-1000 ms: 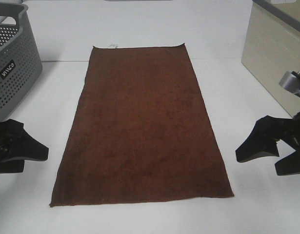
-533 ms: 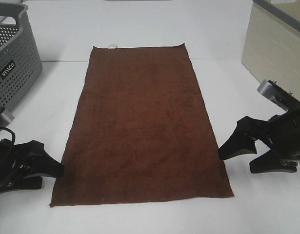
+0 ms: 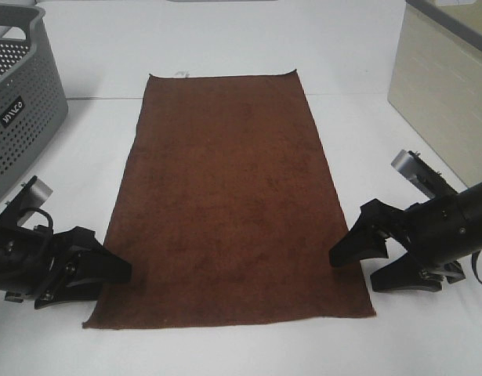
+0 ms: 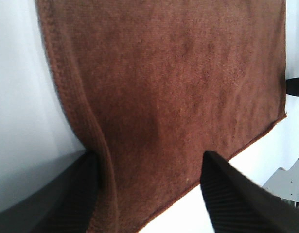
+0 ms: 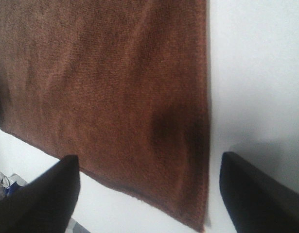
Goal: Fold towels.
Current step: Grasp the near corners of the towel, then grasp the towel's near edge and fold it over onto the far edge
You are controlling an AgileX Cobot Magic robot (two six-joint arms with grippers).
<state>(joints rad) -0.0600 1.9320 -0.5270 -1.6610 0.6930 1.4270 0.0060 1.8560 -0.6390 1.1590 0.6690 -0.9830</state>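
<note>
Exterior high. Showed a towel [image 3: 233, 204] spread flat down the middle of the frame on a white table [image 3: 382, 141], long sides running top to bottom, with a small white tag [image 3: 180, 74] at its upper edge near the upper left corner. Held a grey basket [image 3: 21, 94] at the upper left, well apart from the towel, and a beige panel [image 3: 444, 86] at the upper right. Placed the left gripper [image 3: 111, 286] at lower left, against the towel's left edge near the lower corner, jaws released and spread wide, grasping nothing. Placed the right gripper [image 3: 352, 272] at lower right, one fingertip reaching the towel's right edge, jaws likewise released and empty.

Left wrist. Looked down on the towel [image 4: 178, 87] past two black fingers [image 4: 81, 194] set wide apart. Caught one finger touching the long hemmed edge, the cloth buckled into a ridge just beside it. Found the other finger lying across the short edge. Gave no sign of a grip.

Right wrist. Took in the towel [image 5: 105, 82] with its corner between two widely parted fingers [image 5: 261, 194]. Set one finger over bare table beside the long edge and the other beyond the short edge. Showed neither finger pinching the cloth.
</note>
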